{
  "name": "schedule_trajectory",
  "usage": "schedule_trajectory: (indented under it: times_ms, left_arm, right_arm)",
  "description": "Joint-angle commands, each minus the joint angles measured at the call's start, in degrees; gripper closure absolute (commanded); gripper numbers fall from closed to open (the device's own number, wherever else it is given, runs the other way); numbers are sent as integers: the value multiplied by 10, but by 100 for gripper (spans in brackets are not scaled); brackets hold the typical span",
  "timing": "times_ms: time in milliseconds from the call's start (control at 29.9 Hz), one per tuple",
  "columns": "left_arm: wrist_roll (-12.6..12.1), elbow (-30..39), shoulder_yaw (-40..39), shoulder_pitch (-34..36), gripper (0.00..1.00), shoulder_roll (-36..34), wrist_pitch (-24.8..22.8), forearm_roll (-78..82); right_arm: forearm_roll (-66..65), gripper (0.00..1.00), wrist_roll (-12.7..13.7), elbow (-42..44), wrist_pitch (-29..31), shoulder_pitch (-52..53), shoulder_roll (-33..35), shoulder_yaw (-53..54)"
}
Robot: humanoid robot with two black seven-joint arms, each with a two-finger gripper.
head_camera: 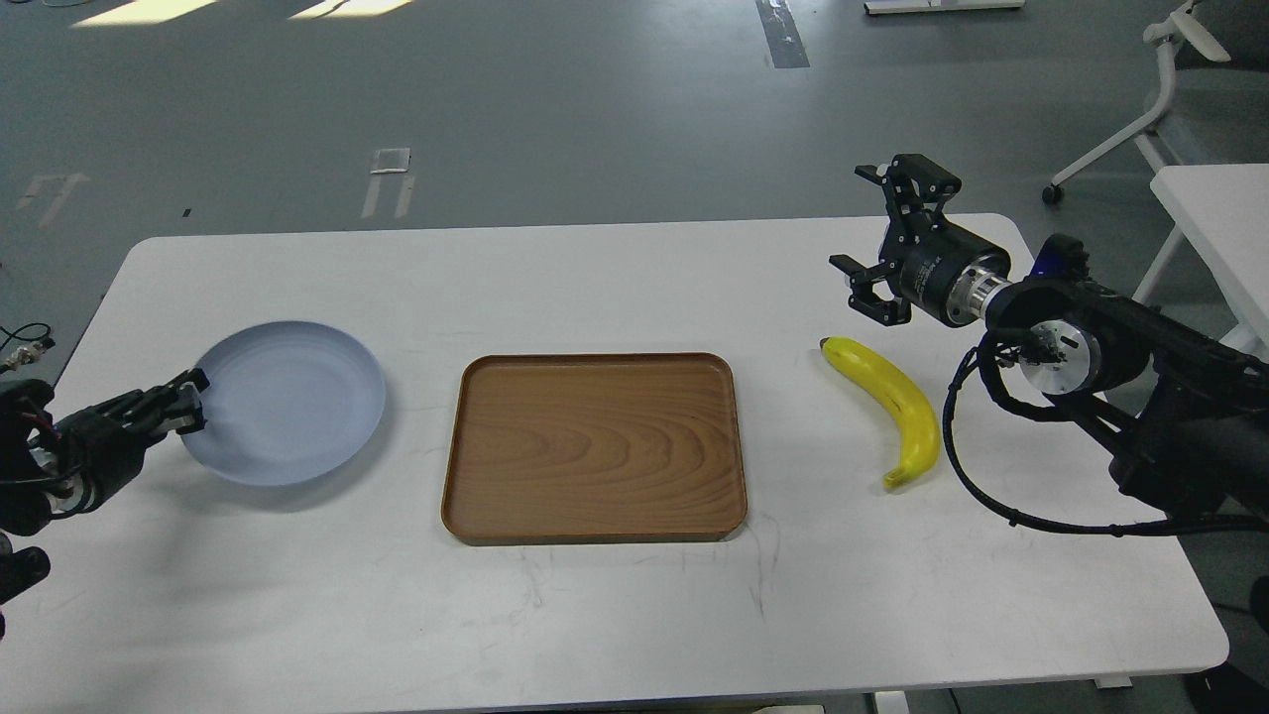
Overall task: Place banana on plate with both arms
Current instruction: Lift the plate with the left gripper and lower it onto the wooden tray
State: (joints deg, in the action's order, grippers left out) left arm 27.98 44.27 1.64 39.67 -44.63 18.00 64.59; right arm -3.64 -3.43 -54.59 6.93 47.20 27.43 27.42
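The pale blue-grey plate (288, 402) is at the left of the white table, tilted and raised a little, with a shadow under its near edge. My left gripper (186, 402) is shut on the plate's left rim. The yellow banana (895, 405) lies on the table to the right of the tray, its dark tip pointing to the far left. My right gripper (850, 218) is open and empty, hanging in the air just behind the banana's far end, apart from it.
A brown wooden tray (595, 448) lies in the middle of the table (615, 288) between plate and banana. My right arm's cables loop down beside the banana. A second white table (1214, 213) and a chair (1160, 99) stand at the far right.
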Motion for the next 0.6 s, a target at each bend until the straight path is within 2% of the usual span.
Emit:
schedule_trajectory:
  times_ms: [0, 100, 167, 334, 435, 502, 568]
  left_arm:
    - [0, 119, -1, 59, 100, -13, -34, -2]
    - [0, 186, 2, 83, 100, -1, -45, 7]
    - [0, 189, 5, 93, 100, 21, -46, 10]
    - [0, 179, 30, 124, 100, 132, -49, 11]
    - [0, 146, 67, 134, 100, 187, -49, 11]
    - [0, 98, 93, 134, 100, 226, -49, 10]
    - [0, 16, 124, 129, 100, 274, -47, 10]
  right_arm:
    - [0, 0, 0, 0, 0, 1, 0, 1]
    - [0, 0, 0, 0, 0, 1, 0, 0]
    - [0, 0, -1, 0, 0, 1, 0, 1]
    - [0, 0, -1, 0, 0, 1, 6, 1]
    - [0, 0, -1, 0, 0, 1, 11, 1]
    - [0, 0, -1, -1, 0, 1, 14, 2]
    - [0, 0, -1, -1, 0, 1, 18, 3]
